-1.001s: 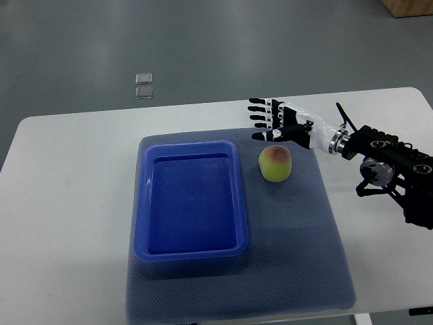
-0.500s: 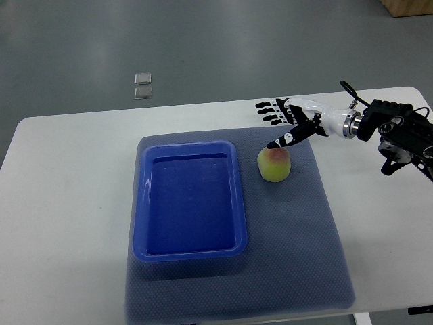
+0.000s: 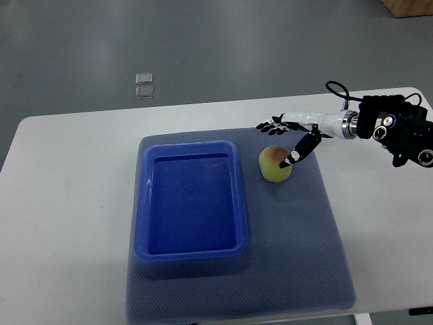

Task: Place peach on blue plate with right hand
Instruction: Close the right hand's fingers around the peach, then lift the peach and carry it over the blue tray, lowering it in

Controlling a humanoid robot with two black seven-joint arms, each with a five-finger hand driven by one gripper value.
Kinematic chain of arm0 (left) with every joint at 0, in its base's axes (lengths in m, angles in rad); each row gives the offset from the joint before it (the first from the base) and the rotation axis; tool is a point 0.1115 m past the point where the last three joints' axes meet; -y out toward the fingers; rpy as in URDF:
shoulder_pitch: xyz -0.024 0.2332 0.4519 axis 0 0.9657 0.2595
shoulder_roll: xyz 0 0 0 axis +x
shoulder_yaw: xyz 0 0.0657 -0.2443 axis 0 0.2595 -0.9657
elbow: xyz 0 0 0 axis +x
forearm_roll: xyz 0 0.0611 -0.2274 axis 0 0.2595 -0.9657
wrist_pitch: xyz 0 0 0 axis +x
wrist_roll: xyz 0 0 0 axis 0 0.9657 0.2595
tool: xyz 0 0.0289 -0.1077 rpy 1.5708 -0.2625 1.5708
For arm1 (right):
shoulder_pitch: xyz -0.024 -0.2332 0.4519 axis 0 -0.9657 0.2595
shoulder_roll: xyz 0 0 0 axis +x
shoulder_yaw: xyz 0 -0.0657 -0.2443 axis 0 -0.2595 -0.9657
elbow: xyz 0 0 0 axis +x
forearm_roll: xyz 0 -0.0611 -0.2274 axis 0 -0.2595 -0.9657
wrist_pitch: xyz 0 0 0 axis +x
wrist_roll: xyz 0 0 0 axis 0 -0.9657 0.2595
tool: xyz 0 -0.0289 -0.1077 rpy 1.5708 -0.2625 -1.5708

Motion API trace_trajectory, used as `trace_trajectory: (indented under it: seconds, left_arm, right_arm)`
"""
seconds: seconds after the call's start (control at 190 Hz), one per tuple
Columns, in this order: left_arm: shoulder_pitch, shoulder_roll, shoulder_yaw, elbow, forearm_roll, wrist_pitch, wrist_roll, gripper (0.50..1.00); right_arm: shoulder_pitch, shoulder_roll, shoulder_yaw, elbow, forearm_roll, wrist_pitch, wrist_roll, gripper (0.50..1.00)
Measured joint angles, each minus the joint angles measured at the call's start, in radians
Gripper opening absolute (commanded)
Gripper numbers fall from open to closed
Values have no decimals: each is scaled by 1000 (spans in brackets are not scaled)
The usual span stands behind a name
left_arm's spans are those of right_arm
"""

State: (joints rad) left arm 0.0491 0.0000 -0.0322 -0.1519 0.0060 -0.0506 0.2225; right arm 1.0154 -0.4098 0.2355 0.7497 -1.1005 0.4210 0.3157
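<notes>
1. The blue plate (image 3: 190, 201), a deep rectangular tray, sits unmoved on the left half of the grey mat (image 3: 298, 237) covering the white table (image 3: 61, 203).
2. The peach (image 3: 275, 163) stands on the mat just right of the plate's far corner, where it was a second ago.
3. The right hand (image 3: 287, 139) has rolled over above the peach: its thumb now points down at the fruit's right side, its fingers (image 3: 267, 126) reach past the far side, spread, grasping nothing.
</notes>
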Motion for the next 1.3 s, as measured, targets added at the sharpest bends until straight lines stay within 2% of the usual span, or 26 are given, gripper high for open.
trace_trajectory:
  seconds: [0.3,0.643,0.648,0.69,0.727,0.885,0.89,0.927,0.964,0.996,1.085,1.138,1.143,1.301]
  left_arm:
    - [0,0,0,-1,0,0,0,1000]
    - [0,0,0,-3,0,0,0,1000]
    - [0,0,0,-3,0,0,0,1000]
    - [0,0,0,-3,0,0,0,1000]
    - [0,0,0,-3,0,0,0,1000]
    - [0,0,0,-3,0,0,0,1000]
    - [0,0,0,-3,0,0,0,1000]
    - [0,0,0,-3,0,0,0,1000]
    - [0,0,-1,-3,0,0,0,1000]
    - [0,0,-1,-3,0,0,0,1000]
    - [0,0,-1,-3,0,0,0,1000]
    - [0,0,-2,-3,0,0,-1,1000]
    - [0,0,-2,-3,0,0,-1,1000]
    - [0,0,-3,-3,0,0,-2,1000]
  right_arm:
    - [11,26,-55,1,-48,-12,2,919]
    - [11,30,-102,-1,-102,-46,4,885]
    - [11,30,-102,-1,-102,-46,4,868]
    - [11,30,-105,-1,-102,-47,4,860]
    - [11,29,-106,-1,-102,-48,5,832]
    - [17,29,-108,-1,-103,-48,19,815]
    - [17,29,-108,-1,-103,-48,19,797]
    - [20,30,-108,-1,-103,-48,20,780]
    - [20,30,-108,-1,-104,-48,21,729]
    - [21,30,-108,-1,-106,-48,22,707]
    - [22,31,-108,-1,-114,-49,26,574]
    - [23,30,-108,-1,-116,-53,31,574]
    - [23,30,-108,-1,-116,-53,32,500]
    - [53,26,-108,-1,-117,-70,82,500]
